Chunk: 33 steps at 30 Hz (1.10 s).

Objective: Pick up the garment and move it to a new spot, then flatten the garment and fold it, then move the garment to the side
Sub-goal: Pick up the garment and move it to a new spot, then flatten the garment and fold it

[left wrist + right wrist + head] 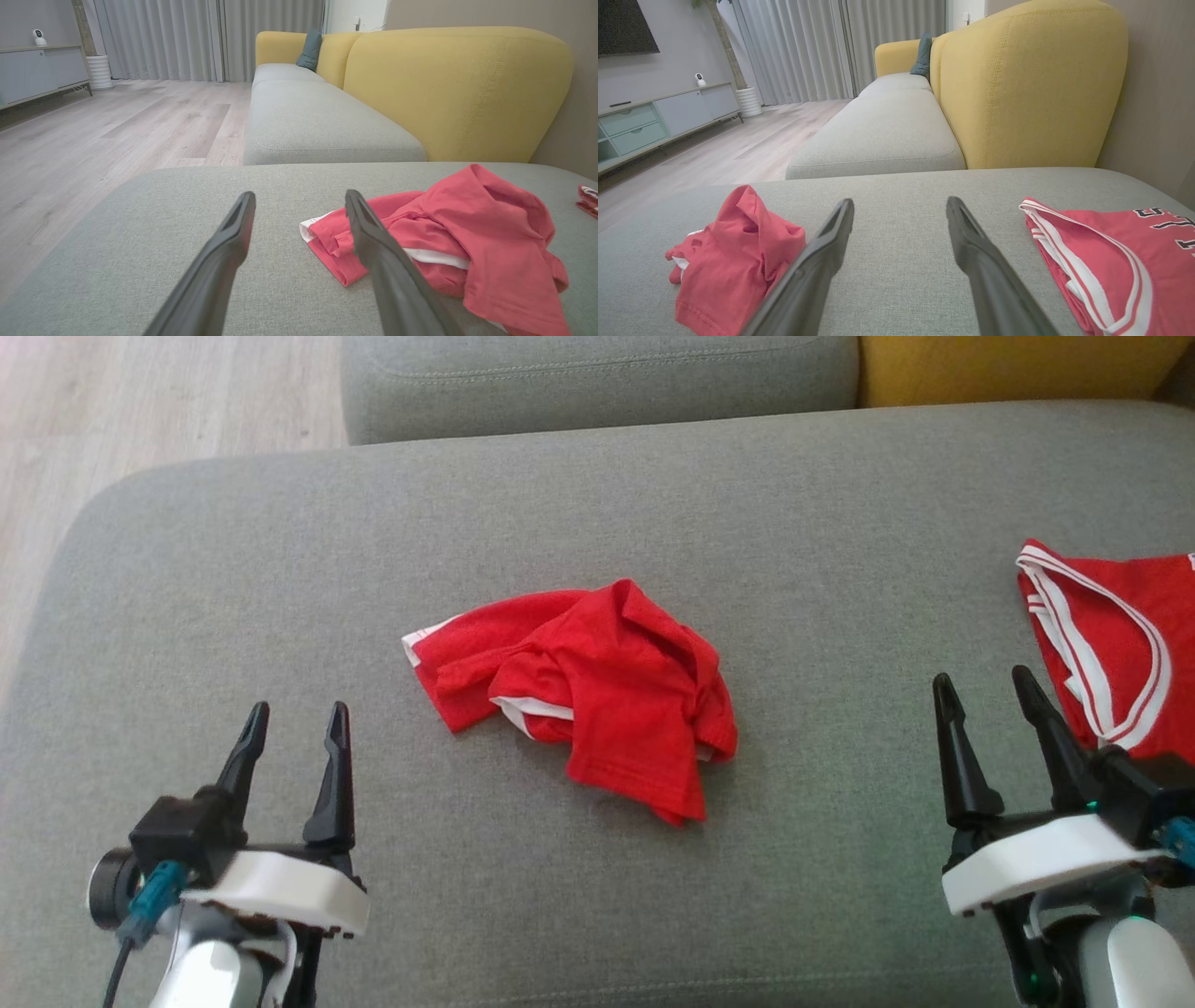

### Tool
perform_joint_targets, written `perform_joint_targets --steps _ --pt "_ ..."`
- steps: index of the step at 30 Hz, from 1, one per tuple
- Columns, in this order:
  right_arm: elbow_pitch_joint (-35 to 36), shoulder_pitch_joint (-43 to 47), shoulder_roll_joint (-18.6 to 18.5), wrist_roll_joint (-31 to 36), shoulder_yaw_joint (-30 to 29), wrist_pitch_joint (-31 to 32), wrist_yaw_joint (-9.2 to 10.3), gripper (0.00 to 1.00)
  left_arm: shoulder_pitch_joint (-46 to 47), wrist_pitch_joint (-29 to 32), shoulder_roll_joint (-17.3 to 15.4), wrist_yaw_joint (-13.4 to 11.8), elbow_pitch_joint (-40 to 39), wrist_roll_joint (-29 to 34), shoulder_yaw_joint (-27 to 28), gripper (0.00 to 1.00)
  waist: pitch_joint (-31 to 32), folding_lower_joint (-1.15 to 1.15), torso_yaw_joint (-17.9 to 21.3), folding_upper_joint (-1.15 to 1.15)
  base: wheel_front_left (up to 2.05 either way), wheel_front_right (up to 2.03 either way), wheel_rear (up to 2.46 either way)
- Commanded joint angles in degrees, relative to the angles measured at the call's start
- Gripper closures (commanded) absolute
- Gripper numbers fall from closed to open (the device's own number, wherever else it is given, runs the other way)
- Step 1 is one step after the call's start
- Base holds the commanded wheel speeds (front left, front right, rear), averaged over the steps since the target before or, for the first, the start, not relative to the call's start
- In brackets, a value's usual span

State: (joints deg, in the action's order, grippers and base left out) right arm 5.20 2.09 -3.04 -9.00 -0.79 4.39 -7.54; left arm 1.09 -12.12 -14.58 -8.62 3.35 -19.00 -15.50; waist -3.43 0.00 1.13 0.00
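Sofa seat (653,495), broad and grey, is carrying everything in play, with wooden floor (140,401) showing beyond its left corner and a yellow backrest (458,88) rising behind it in the left wrist view. The crumpled red garment (579,695) is lying near the middle of the seat, bunched into overlapping folds with slivers of white trim peeking out at its left edge. A banded red garment (1111,644) is lying flatter at the seat's right edge, well apart from the first. The left gripper (299,709) is hovering near the bundle's lower left, and the right gripper (980,677) is hovering off to its right, just beside the banded piece. Both are showing fingers (224,252) spread wide and holding nothing. The step in hand looks to be the first pick-up, not yet begun. Doing it well probably means going for a raised ridge of cloth rather than a flat patch, so the fingers are closing on fabric and not scraping the upholstery. Pinching few layers should help the bundle open as it lifts. The left gripper seems the nearer one, while the right is risking a snag on the banded piece unless it is steering clear.
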Motion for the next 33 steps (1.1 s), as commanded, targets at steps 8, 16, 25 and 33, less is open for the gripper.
perform_joint_targets --steps 8,16,25,33 --pt "2.31 -1.34 -0.46 -0.26 1.24 -0.22 0.05 0.00 1.83 0.14 -1.99 -0.78 -2.63 -0.08 2.25 0.00 -0.75 0.00 -0.14 0.00 0.00 0.00 0.00" --pt "1.14 -2.03 -1.23 -0.34 5.18 1.02 0.05 0.00 3.03 0.25 -2.01 -0.78 -3.07 0.18 1.58 0.00 -2.03 0.00 -1.21 0.00 0.00 0.00 0.00" --pt "-5.70 -4.39 -3.52 -3.07 18.03 3.77 0.05 0.00 6.70 -0.29 -1.35 -0.07 -3.33 0.99 -0.08 0.00 -5.94 0.00 -3.98 0.00 0.00 0.00 0.00" --pt "-11.46 -8.59 -4.74 -2.74 27.47 2.27 0.05 0.00 9.64 -1.44 -0.32 0.70 -1.96 1.22 -0.95 0.00 -9.07 0.00 -6.03 0.00 0.00 0.00 0.00"
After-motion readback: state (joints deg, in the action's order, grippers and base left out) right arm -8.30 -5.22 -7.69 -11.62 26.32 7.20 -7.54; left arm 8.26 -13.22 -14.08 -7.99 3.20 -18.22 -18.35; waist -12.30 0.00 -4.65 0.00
